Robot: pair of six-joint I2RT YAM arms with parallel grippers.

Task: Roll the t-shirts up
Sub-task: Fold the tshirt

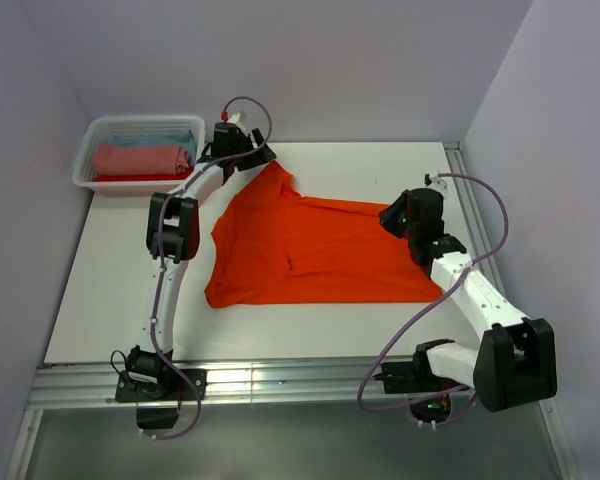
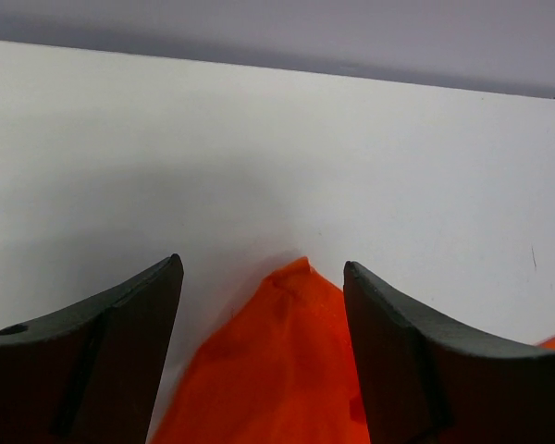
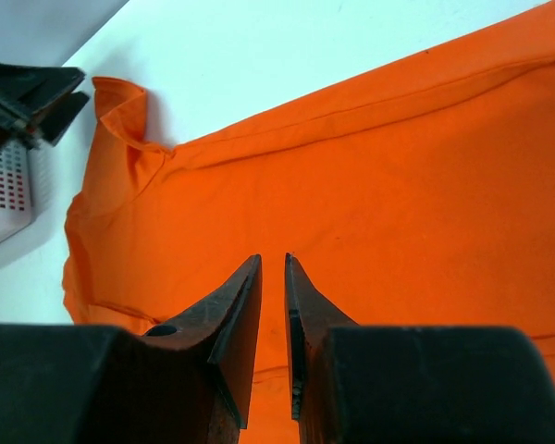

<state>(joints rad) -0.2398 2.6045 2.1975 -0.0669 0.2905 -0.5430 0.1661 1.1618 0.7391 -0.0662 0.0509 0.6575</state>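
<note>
A bright orange t-shirt (image 1: 320, 250) lies spread on the white table, one pointed corner drawn toward the far side. My left gripper (image 1: 263, 155) sits over that corner. In the left wrist view the gripper (image 2: 264, 264) is open, and the orange corner (image 2: 277, 361) lies between its fingers without touching either. My right gripper (image 1: 390, 218) is at the shirt's right end. Its jaws (image 3: 273, 257) stand a narrow slit apart above the orange cloth (image 3: 398, 185), with nothing between them. A salmon-pink roll (image 1: 140, 160), light blue cloth (image 1: 175, 138) and red cloth (image 1: 130, 178) lie in the basket.
The white lattice basket (image 1: 140, 121) stands at the far left corner, just left of my left gripper; its wall (image 3: 9, 185) shows in the right wrist view too. Walls close in at the back and both sides. A metal rail (image 1: 280, 380) runs along the near edge.
</note>
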